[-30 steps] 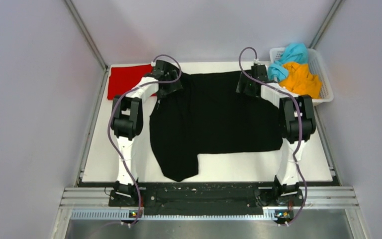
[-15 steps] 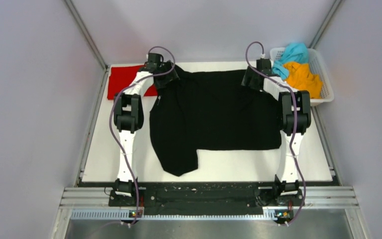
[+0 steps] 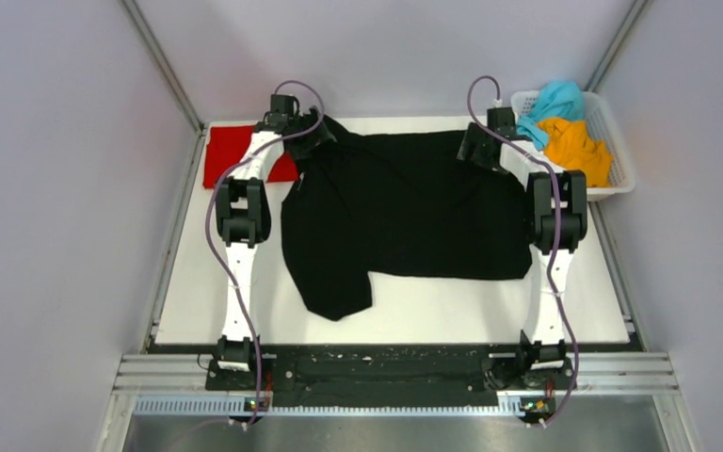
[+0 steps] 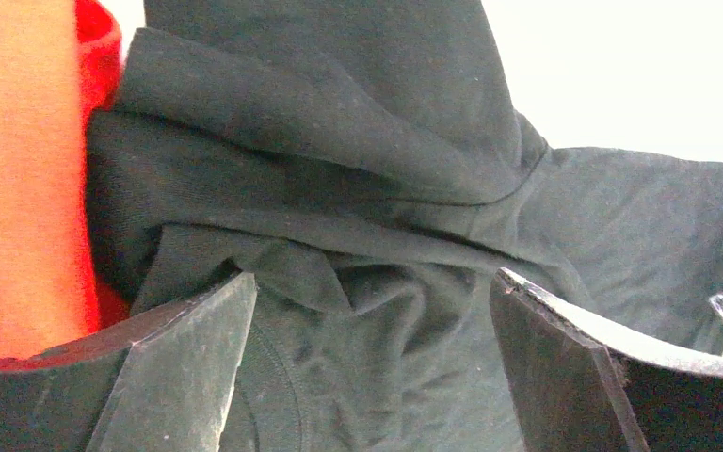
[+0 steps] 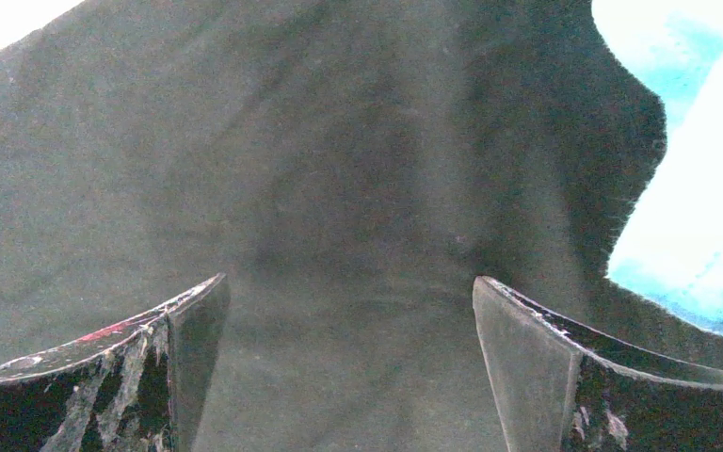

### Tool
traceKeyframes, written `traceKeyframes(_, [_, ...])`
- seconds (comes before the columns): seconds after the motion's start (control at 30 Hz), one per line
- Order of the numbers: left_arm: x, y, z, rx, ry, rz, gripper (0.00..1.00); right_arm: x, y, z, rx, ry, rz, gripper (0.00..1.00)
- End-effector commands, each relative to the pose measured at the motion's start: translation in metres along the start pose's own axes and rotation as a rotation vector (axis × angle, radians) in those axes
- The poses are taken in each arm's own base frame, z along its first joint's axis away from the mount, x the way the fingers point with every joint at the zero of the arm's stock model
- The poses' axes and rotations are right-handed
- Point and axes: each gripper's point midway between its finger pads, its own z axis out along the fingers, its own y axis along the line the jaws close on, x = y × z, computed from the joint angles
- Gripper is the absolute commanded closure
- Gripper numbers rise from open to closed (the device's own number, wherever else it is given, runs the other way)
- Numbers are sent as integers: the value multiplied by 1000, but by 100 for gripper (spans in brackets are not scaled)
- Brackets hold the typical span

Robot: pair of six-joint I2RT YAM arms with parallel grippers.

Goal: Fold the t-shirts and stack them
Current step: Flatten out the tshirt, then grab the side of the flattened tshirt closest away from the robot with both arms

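Black t-shirt (image 3: 405, 212): lies spread across the middle of the white table (image 3: 433, 315), mostly flat. One sleeve hangs toward 7 o'clock, and the cloth is bunched at the 11 o'clock corner.
Left gripper (image 3: 315, 141): at the shirt's 11 o'clock corner, directly over the bunched cloth. In the left wrist view its jaws stand wide apart (image 4: 372, 282) with folds of black fabric heaped between the two fingers. Not clamped. Whether the fingers touch the cloth cannot be told.
Right gripper (image 3: 478, 151): at the shirt's 1 o'clock corner. The right wrist view shows its jaws spread wide (image 5: 348, 282) with smooth black fabric filling the space between and beyond them. Nothing gripped.
Red t-shirt (image 3: 235, 155): flat at the table's 10 o'clock corner, just beside the black shirt's bunched edge and partly under the left arm.
Orange t-shirt (image 3: 574, 149): crumpled in the white mesh basket (image 3: 621, 155) at 2 o'clock.
Teal t-shirt (image 3: 551, 102): crumpled in the same basket, on the 12 o'clock side of the orange one and touching it.
Basket position: on the table's far right corner, just beside the right arm.
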Motion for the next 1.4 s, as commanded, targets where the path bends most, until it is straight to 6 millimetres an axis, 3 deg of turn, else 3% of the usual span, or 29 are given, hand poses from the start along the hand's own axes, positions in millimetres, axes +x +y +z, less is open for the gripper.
traceKeyframes(0.0, [-7, -44, -25, 129, 1, 81, 1, -43, 23, -36, -63, -90, -52, 1])
traceKeyframes(0.13, [1, -83, -74, 124, -14, 195, 1, -62, 52, -79, -123, -157, -114, 1])
traceKeyframes(0.27, [11, -107, -129, 98, -60, 254, 1, -58, 79, -121, -171, -192, -182, 1])
traceKeyframes(0.4, [46, -104, -178, 44, -59, 252, 1, -42, 85, -166, -214, -205, -178, 1])
traceKeyframes(0.5, [87, -98, -211, 27, -47, 246, 1, -15, 79, -195, -258, -190, -142, 1])
traceKeyframes(0.57, [122, -91, -229, 24, -24, 233, 1, 8, 68, -216, -273, -179, -111, 1])
traceKeyframes(0.67, [176, -76, -247, 21, 6, 211, 1, 51, 33, -239, -223, -162, -42, 1])
traceKeyframes(0.73, [210, -60, -257, -2, 35, 204, 1, 84, -1, -251, -146, -143, -7, 1])
traceKeyframes(0.83, [259, -37, -272, -12, 97, 159, 1, 139, -75, -258, 43, -38, 126, 1])
traceKeyframes(0.93, [301, -13, -284, -33, 153, 76, 1, 170, -110, -258, 78, 27, 253, 1])
traceKeyframes(1.07, [345, 17, -302, -70, 213, -43, 1, 194, -136, -254, 169, 78, 304, 1])
traceKeyframes(1.17, [367, 36, -314, -106, 247, -113, 1, 200, -141, -253, 194, 82, 343, 3])
traceKeyframes(1.37, [385, 44, -307, -67, 252, -194, 1, 222, -147, -243, 217, 67, 435, 14])
